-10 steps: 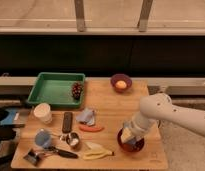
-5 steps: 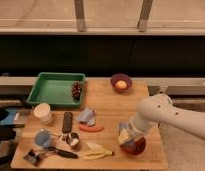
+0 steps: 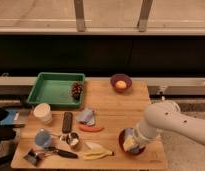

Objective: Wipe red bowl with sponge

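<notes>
Camera view, the only one: the white arm reached in from the right and the gripper (image 3: 130, 143) was above the red bowl (image 3: 136, 152), which sat at the table's (image 3: 111, 106) front right corner. The jaws were clenched, and the blue-grey patch at their tip looked like the sponge (image 3: 127, 135), pinched above the bowl. So the bowl lay straight beneath the pincer, with no sideways reach left to make. Which way the sponge's long edge ran could not be told. The purple bowl (image 3: 121, 82) and the rag (image 3: 87, 116) stood well apart. By my judgement, a sweep around the inside came next.
</notes>
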You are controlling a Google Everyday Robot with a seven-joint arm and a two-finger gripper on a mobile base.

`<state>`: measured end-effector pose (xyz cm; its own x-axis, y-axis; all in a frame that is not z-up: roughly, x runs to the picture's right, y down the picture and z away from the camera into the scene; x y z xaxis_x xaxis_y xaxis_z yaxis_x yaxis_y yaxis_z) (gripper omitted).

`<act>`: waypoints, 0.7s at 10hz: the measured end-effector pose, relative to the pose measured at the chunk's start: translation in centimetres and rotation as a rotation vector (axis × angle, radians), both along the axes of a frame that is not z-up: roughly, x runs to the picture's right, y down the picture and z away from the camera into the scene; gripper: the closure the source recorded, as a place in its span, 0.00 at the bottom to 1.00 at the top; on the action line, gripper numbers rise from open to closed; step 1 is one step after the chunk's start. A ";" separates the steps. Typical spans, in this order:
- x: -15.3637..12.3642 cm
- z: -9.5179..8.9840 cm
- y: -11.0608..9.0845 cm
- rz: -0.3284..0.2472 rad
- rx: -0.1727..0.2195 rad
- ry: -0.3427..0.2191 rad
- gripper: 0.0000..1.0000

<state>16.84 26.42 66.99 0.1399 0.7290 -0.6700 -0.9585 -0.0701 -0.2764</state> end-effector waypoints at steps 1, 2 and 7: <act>1.4 0.2 -0.6 0.017 0.011 0.031 1.00; 2.0 0.3 -1.2 0.025 0.020 0.049 1.00; 1.4 2.1 -3.4 0.014 0.039 0.064 1.00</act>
